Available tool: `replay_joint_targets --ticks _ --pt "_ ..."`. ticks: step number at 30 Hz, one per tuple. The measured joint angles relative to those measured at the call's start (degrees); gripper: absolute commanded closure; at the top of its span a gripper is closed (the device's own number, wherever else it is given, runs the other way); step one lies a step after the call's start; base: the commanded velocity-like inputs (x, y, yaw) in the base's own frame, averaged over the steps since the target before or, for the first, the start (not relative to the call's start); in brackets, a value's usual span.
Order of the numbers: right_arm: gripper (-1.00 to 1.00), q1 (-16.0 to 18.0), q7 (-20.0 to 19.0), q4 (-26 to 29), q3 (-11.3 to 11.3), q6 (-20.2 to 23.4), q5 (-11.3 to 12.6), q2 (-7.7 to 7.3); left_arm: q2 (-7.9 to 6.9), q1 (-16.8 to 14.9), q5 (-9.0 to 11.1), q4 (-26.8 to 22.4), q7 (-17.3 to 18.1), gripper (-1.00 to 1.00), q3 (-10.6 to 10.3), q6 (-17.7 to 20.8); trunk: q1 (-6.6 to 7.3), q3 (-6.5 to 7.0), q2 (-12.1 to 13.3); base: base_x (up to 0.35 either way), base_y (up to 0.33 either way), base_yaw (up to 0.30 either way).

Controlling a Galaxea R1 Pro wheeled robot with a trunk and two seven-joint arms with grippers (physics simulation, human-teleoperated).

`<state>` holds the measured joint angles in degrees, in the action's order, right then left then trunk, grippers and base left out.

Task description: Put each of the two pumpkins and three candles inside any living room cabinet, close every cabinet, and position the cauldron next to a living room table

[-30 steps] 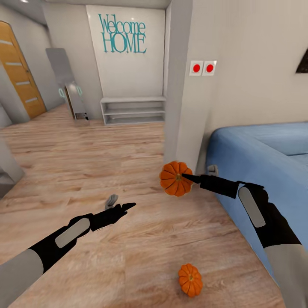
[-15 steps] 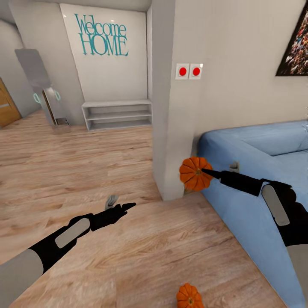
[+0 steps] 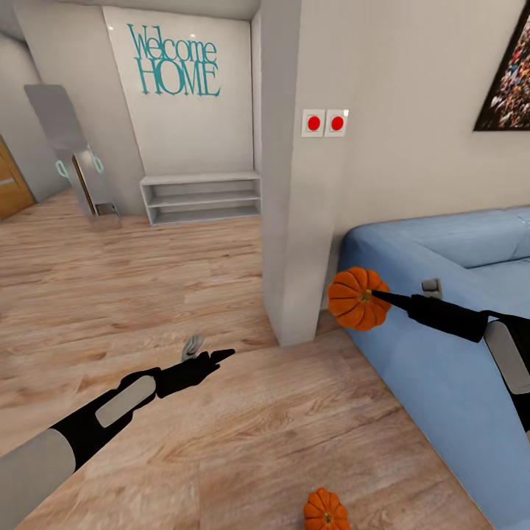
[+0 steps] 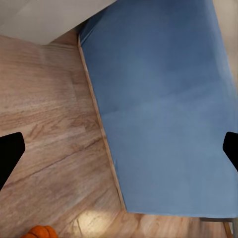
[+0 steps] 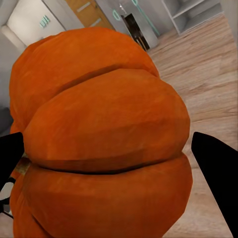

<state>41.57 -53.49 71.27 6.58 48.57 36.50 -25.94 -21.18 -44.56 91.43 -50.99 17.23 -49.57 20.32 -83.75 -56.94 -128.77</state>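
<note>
My right gripper (image 3: pixel 377 295) is shut on a bright orange ribbed pumpkin (image 3: pixel 357 298) and holds it in the air, in front of the blue sofa's near corner. Up close in the right wrist view, this pumpkin (image 5: pixel 104 144) sits between the two black fingertips (image 5: pixel 213 168). A second pumpkin (image 3: pixel 326 510) lies on the wood floor at the lower edge of the head view; the left wrist view catches it too (image 4: pixel 42 232). My left gripper (image 3: pixel 218 357) hovers open and empty over the floor, its fingers (image 4: pixel 10 153) spread wide. The candles, cabinet, cauldron and table are out of view.
A blue sofa (image 3: pixel 449 294) fills the right side. A white wall column (image 3: pixel 294 221) with two red buttons (image 3: pixel 325 123) stands just behind the held pumpkin. A low white shelf (image 3: pixel 202 197) sits against the far wall under a "Welcome HOME" sign. Wood floor stretches to the left.
The head view swung right a second ago, then held still. Since then my right arm has carried the pumpkin further right, toward the sofa. The left arm has not moved.
</note>
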Motion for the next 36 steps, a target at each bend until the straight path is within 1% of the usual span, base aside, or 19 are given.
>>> replay_joint_targets --ticks 15,18,19,21,36 --pt "1.00 -0.08 0.05 0.22 0.01 0.08 -0.07 0.09 -0.10 0.00 -0.12 0.12 -0.04 -1.00 0.25 -0.02 0.00 0.00 0.00 0.000 0.000 0.000" --pt "1.00 -0.08 0.09 1.02 -0.03 0.15 0.02 0.25 -0.12 0.00 -1.89 0.24 -0.06 -1.00 0.33 -0.03 0.00 0.01 0.00 0.000 0.000 -0.048" --pt "1.00 -0.08 0.11 1.72 -0.11 0.22 0.07 0.32 -0.10 0.00 -3.14 0.20 -0.03 -1.00 0.31 -0.02 0.00 0.06 0.00 0.000 0.000 -0.138" --pt "1.00 -0.08 0.13 2.28 -0.15 0.21 0.00 0.35 -0.04 0.00 -3.89 0.09 -0.01 -1.00 0.28 -0.02 0.00 0.16 0.00 0.000 0.000 -0.153" --pt "1.00 -0.39 0.10 3.90 -0.60 0.27 0.08 0.54 -0.02 0.00 -4.35 0.18 0.00 -1.00 0.23 -0.02 0.00 1.12 0.00 0.000 0.019 -0.170"
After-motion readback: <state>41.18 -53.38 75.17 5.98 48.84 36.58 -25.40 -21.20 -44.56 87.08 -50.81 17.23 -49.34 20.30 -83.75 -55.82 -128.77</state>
